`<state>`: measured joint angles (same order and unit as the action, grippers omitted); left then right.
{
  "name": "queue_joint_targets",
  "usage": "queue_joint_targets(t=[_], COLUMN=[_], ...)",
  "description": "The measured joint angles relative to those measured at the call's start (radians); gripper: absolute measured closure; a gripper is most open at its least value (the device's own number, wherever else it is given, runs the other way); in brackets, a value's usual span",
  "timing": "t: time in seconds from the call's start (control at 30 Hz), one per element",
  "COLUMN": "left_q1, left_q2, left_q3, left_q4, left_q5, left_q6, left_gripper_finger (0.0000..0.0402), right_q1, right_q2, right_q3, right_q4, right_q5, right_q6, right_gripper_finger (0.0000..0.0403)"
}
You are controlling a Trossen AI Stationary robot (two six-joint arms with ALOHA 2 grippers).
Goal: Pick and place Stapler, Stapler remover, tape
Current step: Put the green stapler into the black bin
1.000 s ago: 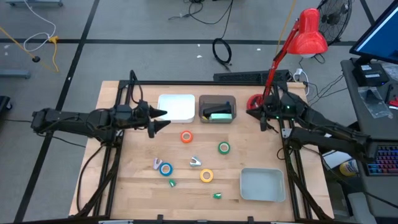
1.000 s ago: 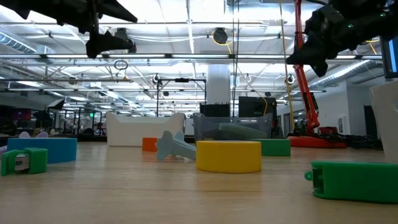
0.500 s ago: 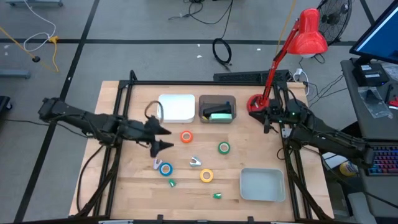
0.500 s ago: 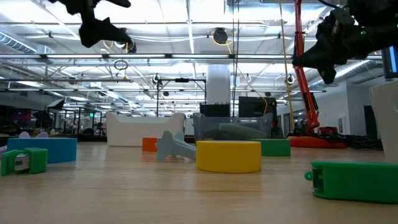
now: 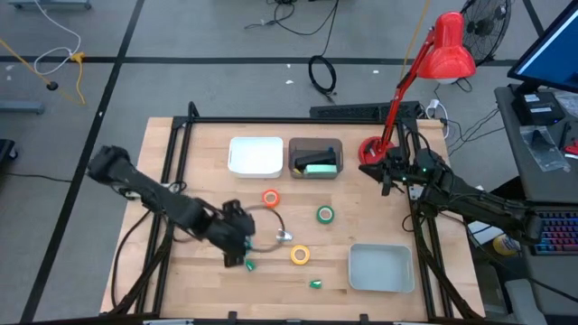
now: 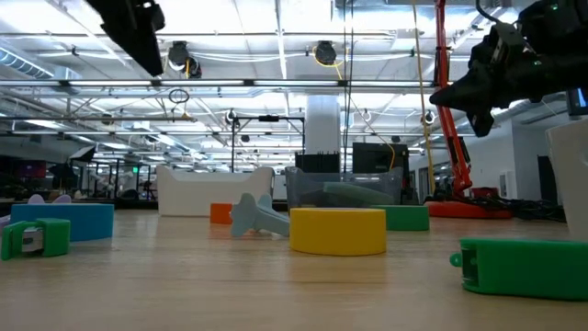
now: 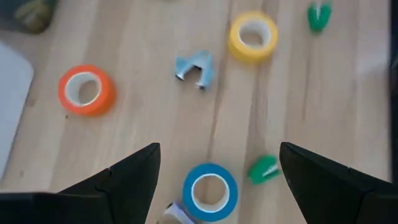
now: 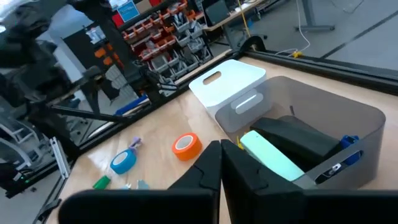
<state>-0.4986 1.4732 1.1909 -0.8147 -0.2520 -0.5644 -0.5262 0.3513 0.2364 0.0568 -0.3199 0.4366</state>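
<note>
My left gripper (image 5: 240, 242) hangs open, tipped down, above the blue tape roll (image 7: 210, 191); its fingers stand on either side of the roll, well clear of it. The orange roll (image 5: 271, 198), green roll (image 5: 325, 214) and yellow roll (image 5: 300, 255) lie flat on the table. The pale blue stapler remover (image 7: 194, 67) lies between them. A pale green block and a black thing lie inside the grey bin (image 5: 316, 144). My right gripper (image 5: 379, 171) is shut and waits high at the table's far right, beside that bin.
A white bin (image 5: 256, 155) stands left of the grey bin. A pale green tray (image 5: 380, 268) sits at the near right. Two small green staplers (image 5: 250, 264) (image 5: 316, 283) lie near the front. A red lamp (image 5: 449, 45) stands behind the right arm.
My left gripper has swung from beside the white bin toward the table's near edge and tipped down, so it now hangs over the blue roll, still open. My right gripper has sunk a little. Nothing on the table has moved.
</note>
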Motion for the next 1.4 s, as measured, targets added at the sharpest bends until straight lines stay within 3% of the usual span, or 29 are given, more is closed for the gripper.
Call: queue_joint_targets(t=[0.2,0.37,0.63,1.1,1.4], left_q1=[-0.039,-0.069,-0.093,-0.126,-0.131], left_q2=[0.18,0.256,0.269,0.269,0.27], left_q3=[0.108,0.144,0.144,0.02,-0.062], left_q4=[-0.022,-0.019,0.023,0.165,0.214], left_q5=[0.089,0.103,0.069,0.068,0.075], left_q6=[0.224,0.294,0.276,0.392,0.387], left_gripper_finger=[0.0068,0.0069,0.0069,0.0069,0.0069], right_q1=[0.0,0.0,0.0,0.0,0.0], right_q2=[0.0,-0.001,0.0,-0.001,0.0], right_q3=[0.0,0.0,0.0,0.0,0.0], right_q4=[0.03,0.049,0.045,0.045,0.045], right_q5=[-0.027,-0.055,-0.075,-0.076,-0.076], right_q6=[-0.002,-0.002,-0.003,0.004,0.005], right_gripper_finger=[0.0402,0.0402,0.0402,0.0401,0.0399])
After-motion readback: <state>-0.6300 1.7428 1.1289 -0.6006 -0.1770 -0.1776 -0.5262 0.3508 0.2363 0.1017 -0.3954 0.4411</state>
